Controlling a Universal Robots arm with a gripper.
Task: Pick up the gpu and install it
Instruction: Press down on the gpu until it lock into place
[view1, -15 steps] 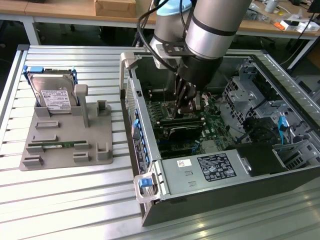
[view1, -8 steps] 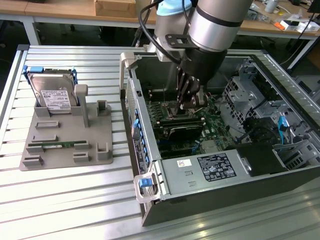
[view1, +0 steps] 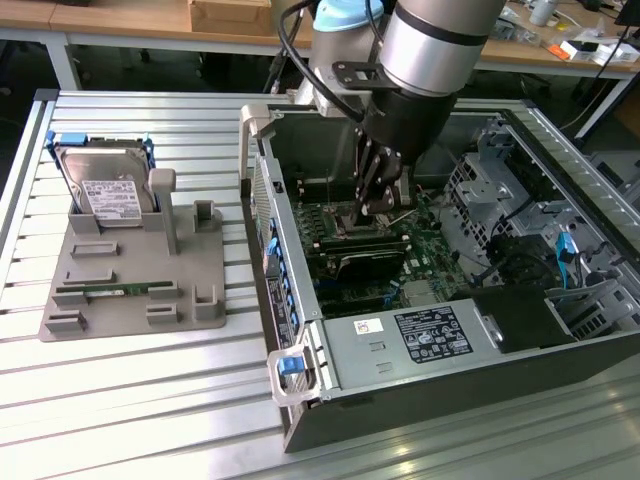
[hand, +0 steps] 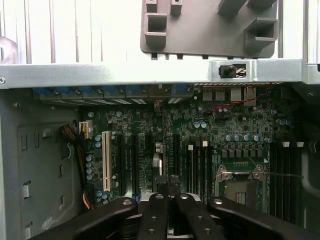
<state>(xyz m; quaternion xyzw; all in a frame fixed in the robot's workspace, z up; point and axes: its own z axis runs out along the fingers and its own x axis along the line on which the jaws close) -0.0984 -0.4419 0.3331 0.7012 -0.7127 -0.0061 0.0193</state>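
Observation:
The gpu (view1: 368, 262) is a dark card standing on edge low inside the open computer case (view1: 262, 190), over the green motherboard (view1: 420, 235), just nearer the camera than the CPU socket (view1: 350, 225). My gripper (view1: 378, 212) reaches straight down into the case right above it. In the wrist view my gripper (hand: 168, 186) is shut, its fingertips (hand: 162, 186) drawn together above the expansion slots (hand: 135, 160). Most of the card is hidden below the fingers there.
On the exterior view's left a grey stand (view1: 130, 290) holds a hard drive (view1: 105, 195) and a memory stick (view1: 100, 292); its one tall post stands empty. The power supply (view1: 400, 340) and drive cage (view1: 480, 190) crowd the case.

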